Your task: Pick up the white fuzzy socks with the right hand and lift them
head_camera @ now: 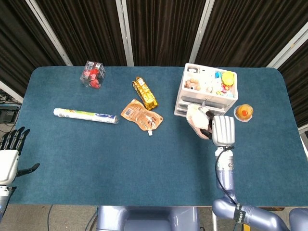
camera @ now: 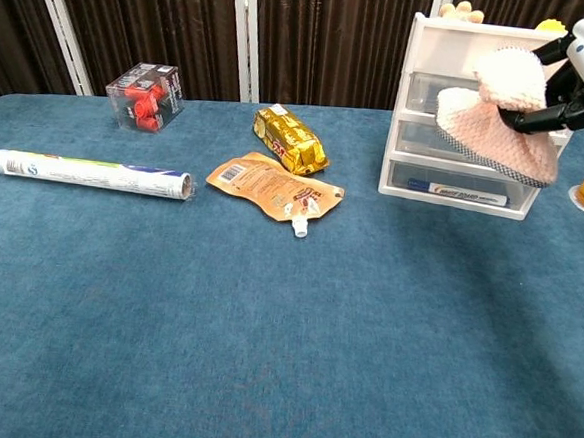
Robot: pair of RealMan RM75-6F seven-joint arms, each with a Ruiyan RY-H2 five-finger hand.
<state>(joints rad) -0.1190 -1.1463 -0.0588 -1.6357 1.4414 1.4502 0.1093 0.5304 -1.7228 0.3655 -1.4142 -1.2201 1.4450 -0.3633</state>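
The white fuzzy socks point(camera: 499, 118) hang in the air in front of the white drawer unit point(camera: 452, 75), well above the table. My right hand point(camera: 582, 79) grips them from the right, its dark fingers curled into the fabric. In the head view the socks point(head_camera: 196, 120) show just left of the right hand point(head_camera: 220, 130), in front of the drawer unit point(head_camera: 207, 91). My left hand point(head_camera: 9, 154) rests off the table's left edge with its fingers spread and nothing in it.
On the blue table point(head_camera: 144, 159) lie a long white tube point(head_camera: 85, 115), an orange spout pouch point(head_camera: 141, 115), a gold packet point(head_camera: 145, 92) and a clear box with red items point(head_camera: 92, 74). An orange toy point(head_camera: 244, 112) sits right of the drawers.
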